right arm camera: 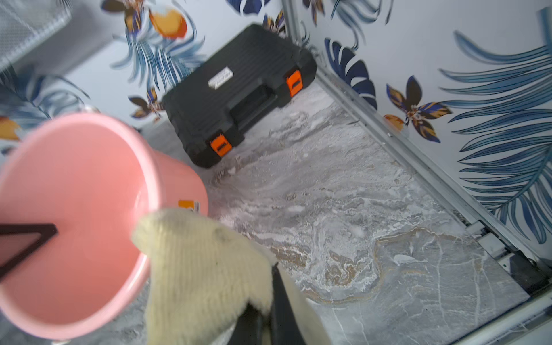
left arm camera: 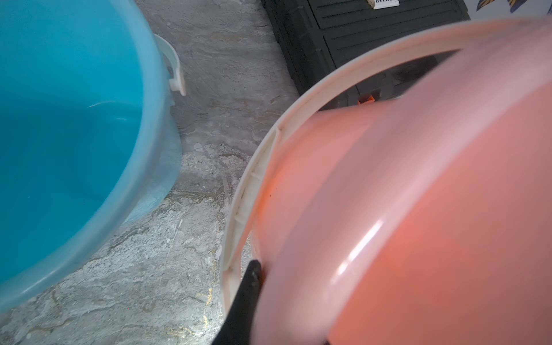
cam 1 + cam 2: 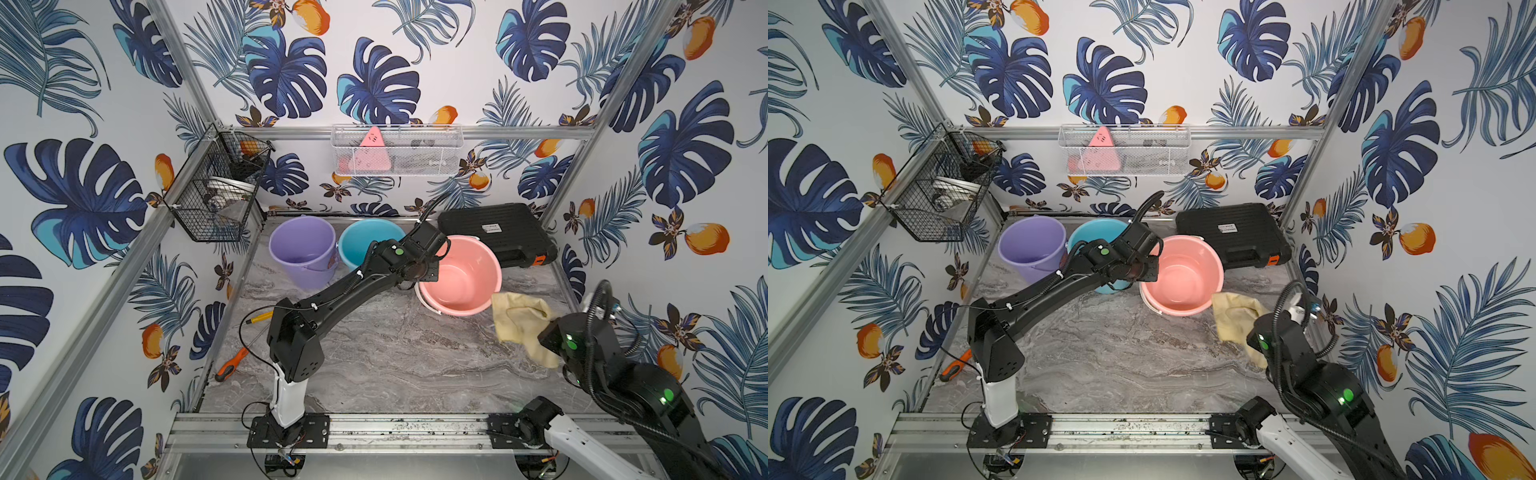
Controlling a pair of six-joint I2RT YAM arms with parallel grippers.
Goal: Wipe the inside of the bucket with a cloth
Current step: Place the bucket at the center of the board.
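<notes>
The cloth (image 3: 519, 320) is pale yellow, crumpled and hanging clear of the bench (image 3: 395, 353), just beside the near right rim of the pink bucket (image 3: 465, 282) and outside it. The right claw (image 1: 270, 286) is clamped on the cloth, whose folds cover most of the fingers in the right wrist view. The left claw (image 2: 262, 270) is clamped on the bucket's left rim, with one black finger (image 2: 252, 283) against the outer wall by the white handle. The pink bucket's inside is bare. A blue bucket (image 3: 370, 237) stands just to its left and a purple bucket (image 3: 301, 245) beyond that. A shut black tool case (image 3: 494, 232) lies behind the pink bucket. An orange-handled screwdriver (image 3: 230, 365) lies at the bench's left edge.
</notes>
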